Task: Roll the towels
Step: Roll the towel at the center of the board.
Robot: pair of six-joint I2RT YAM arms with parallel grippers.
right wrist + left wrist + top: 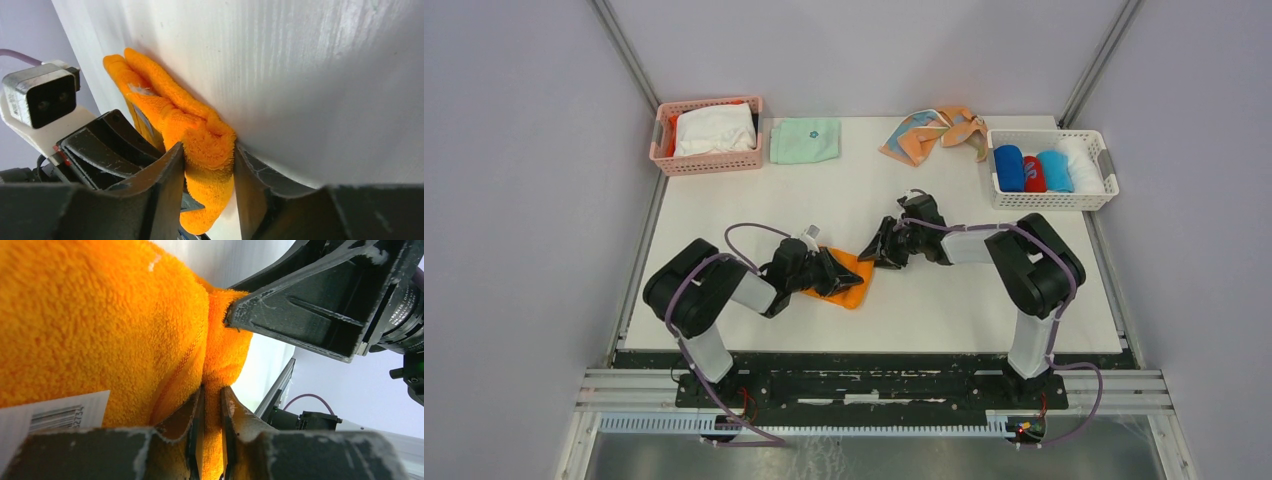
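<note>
The orange towel (854, 283) lies bunched on the table between my two arms. My left gripper (837, 272) is shut on a thin fold of the orange towel (100, 315), pinched flat between its fingers (212, 390). My right gripper (871, 256) comes from the other side, and its jaws (207, 150) are closing around a thick rolled end of the orange towel (167, 107). The right gripper's finger (300, 305) shows in the left wrist view, touching the cloth. The peach patterned towel (936, 132) lies crumpled at the back. A blue towel (1009, 167) sits rolled in the white basket (1049, 203).
The white basket at the back right also holds red, light blue and white rolls. A pink basket (709, 165) with white cloth stands at the back left. A folded mint-green cloth (805, 140) lies beside it. A barcode label (55, 412) hangs on the orange towel.
</note>
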